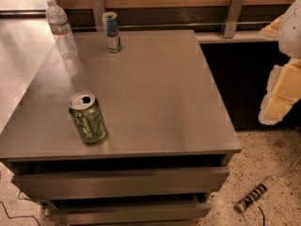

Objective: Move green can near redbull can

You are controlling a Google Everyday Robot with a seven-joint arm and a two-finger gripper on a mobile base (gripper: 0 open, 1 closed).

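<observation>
The green can (pixel 87 117) stands upright near the front left of the grey cabinet top (pixel 155 88), with pale markings and a silver top with an open tab hole. The redbull can (pixel 112 31), slim and blue-silver, stands upright at the back of the top, left of centre. My gripper (pixel 282 86) shows as white and pale yellow parts at the right edge of the camera view. It is off the cabinet's right side, far from both cans, and holds nothing that I can see.
A clear plastic water bottle (pixel 61 28) stands at the back left, left of the redbull can. Two drawers (pixel 117 182) stick out below the front edge. A power strip (pixel 256 192) lies on the speckled floor at the right. A wall rail runs behind.
</observation>
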